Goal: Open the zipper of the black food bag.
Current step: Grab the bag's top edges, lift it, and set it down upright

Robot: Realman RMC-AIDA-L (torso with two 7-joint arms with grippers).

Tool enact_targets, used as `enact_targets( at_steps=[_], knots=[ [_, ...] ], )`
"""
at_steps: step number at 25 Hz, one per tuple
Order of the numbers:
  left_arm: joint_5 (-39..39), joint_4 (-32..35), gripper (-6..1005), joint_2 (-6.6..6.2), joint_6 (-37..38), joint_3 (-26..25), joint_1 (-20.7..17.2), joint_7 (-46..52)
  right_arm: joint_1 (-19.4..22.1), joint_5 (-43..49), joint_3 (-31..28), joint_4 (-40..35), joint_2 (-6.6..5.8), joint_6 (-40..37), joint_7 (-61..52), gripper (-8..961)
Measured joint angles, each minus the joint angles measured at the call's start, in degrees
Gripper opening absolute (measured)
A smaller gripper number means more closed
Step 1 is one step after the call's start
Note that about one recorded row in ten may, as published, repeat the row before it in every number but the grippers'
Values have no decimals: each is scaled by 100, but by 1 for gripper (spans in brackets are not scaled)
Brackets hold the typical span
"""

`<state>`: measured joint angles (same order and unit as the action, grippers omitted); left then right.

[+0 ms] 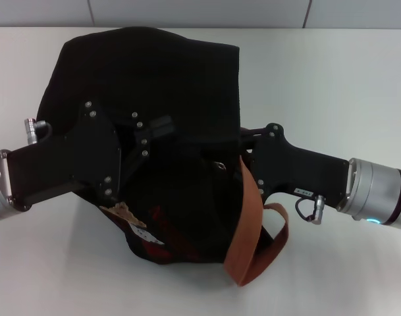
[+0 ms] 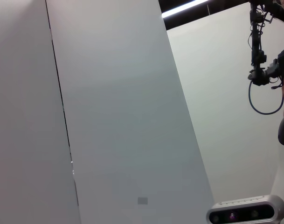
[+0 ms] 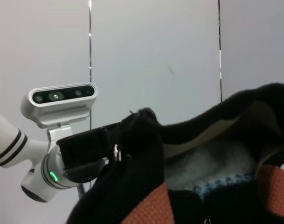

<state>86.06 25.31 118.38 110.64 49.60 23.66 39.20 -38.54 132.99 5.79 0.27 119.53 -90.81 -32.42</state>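
A white table [image 1: 332,99] is seen in the head view, with a pale panelled wall [image 1: 187,12] behind its far edge. The black food bag [image 1: 147,79] is set near the middle of the table, slumped and crumpled, its mouth facing the right gripper. In the right wrist view the bag's mouth is seen gaping, and a pale lining [image 3: 211,158] is shown inside. An orange-brown strap [image 1: 253,230] is draped over the near right side of the bag and looped down onto the table. A tan bear patch [image 1: 124,214] and red lettering [image 1: 157,227] are seen on the near left face of the bag.

The left gripper [image 1: 162,126] is reached in from the left over the middle of the bag; its fingers are pressed together, though they merge with the black fabric. The right gripper [image 1: 243,141] is brought in from the right to the bag's right edge, just above the strap; its fingertips are lost against the fabric, so its grip cannot be told.

The zipper [image 1: 220,164] is marked only by a small silver pull tab on the dark fabric between the two grippers, close to the right one. The track itself cannot be made out against the bag.

In the left wrist view wall panels and a camera housing [image 2: 246,215] are shown.
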Motion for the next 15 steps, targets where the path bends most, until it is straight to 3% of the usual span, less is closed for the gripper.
enact_targets(
  at_steps=[7,9,15],
  knots=[
    [-2,0,21,1,1,-3,-1,-3,11,-25,-43,-19,6,124,15,124],
    [0,0,21,1,-4,-3,10,-5,24,-27,-22,-27,7,153,59,46],
    [1,0,22,1,-21,-3,13,-7,19,-5,1,-20,9,158,91,44]
  ],
)
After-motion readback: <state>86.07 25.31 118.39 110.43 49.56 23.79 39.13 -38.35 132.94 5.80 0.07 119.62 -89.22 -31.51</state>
